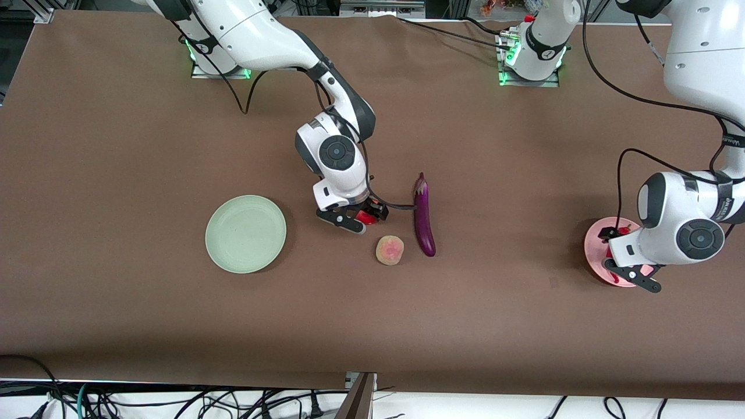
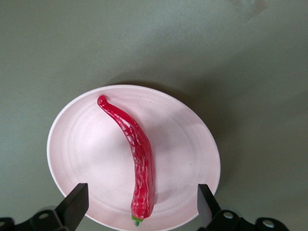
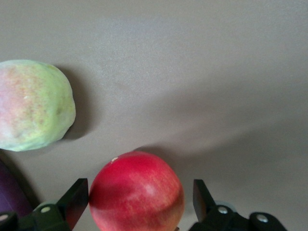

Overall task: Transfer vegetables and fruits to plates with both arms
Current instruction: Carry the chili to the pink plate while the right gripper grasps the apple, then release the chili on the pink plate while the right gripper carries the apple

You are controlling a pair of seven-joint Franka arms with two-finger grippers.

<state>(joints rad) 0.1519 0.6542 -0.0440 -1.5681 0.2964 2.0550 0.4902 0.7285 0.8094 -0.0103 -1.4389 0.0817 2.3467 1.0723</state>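
The eggplant (image 1: pixel 425 218) lies mid-table, and I place everything by it. Just beside it, toward the right arm's end, the right gripper (image 1: pixel 362 219) is down around the pomegranate (image 3: pixel 136 191), one finger (image 3: pixel 72 197) on each side and a sliver of gap showing, so not clamped. The peach (image 1: pixel 389 250) sits slightly nearer the front camera than the pomegranate. The green plate (image 1: pixel 245 233) is further toward the right arm's end. Well toward the left arm's end, the left gripper (image 2: pixel 139 204) hangs with fingers spread over the pink plate (image 2: pixel 86 144), where the chili (image 2: pixel 134 159) lies.
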